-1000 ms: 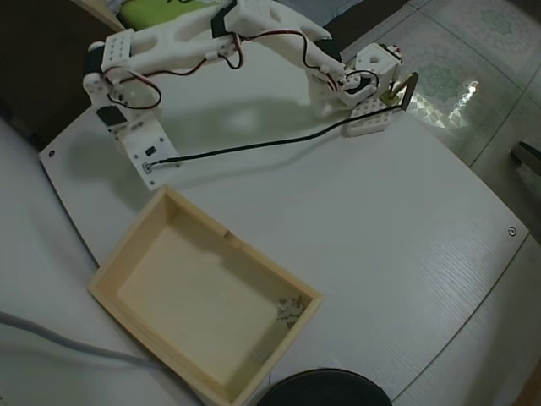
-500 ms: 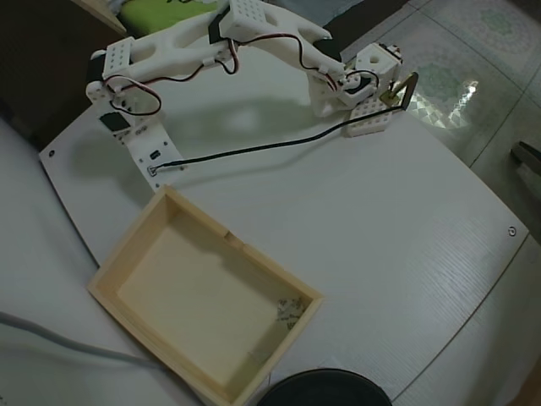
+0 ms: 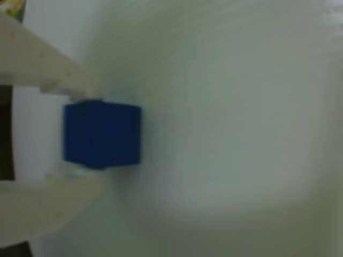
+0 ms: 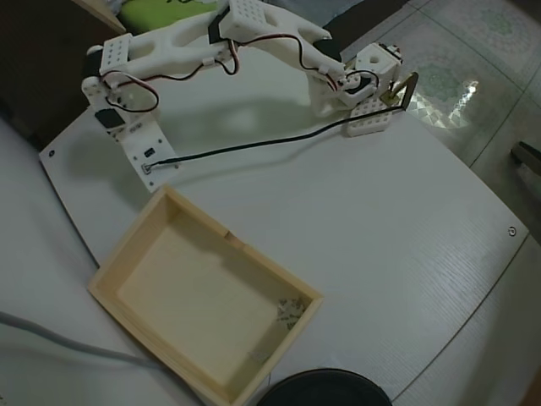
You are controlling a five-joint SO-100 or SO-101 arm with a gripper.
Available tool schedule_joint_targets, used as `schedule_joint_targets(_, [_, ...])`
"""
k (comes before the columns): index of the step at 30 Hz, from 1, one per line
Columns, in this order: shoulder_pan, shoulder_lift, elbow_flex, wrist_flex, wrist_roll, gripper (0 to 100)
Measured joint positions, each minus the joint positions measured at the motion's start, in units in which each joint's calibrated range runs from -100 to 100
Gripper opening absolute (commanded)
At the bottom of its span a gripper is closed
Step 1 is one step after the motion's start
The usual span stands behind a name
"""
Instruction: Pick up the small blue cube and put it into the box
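In the wrist view the pincer (image 3: 80, 136) has the small blue cube (image 3: 102, 135) between its two open pale fingers on the white desk (image 4: 380, 220), so the grasp is not done yet; next, close on it, carry it over the empty wooden box (image 4: 135, 249) and release.

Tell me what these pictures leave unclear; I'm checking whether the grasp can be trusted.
- Small blue cube: hidden in the overhead view under the arm's wrist.
- Gripper: wrist view is blurred; fingers flank the cube, contact unclear.
- Box: not in the wrist view.
- Dark round object: cut off by the overhead view's bottom edge.
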Motion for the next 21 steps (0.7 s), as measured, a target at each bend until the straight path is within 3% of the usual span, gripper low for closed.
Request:
schedule_joint_targets(8, [0.00,0.00,-14.39,8.02,0.00,12])
schedule_joint_targets(16, [0.22,0.68,-12.94,8.27,0.00,23])
schedule_joint_targets(21, [0.59,0.68,-10.41,8.19,0.00,25])
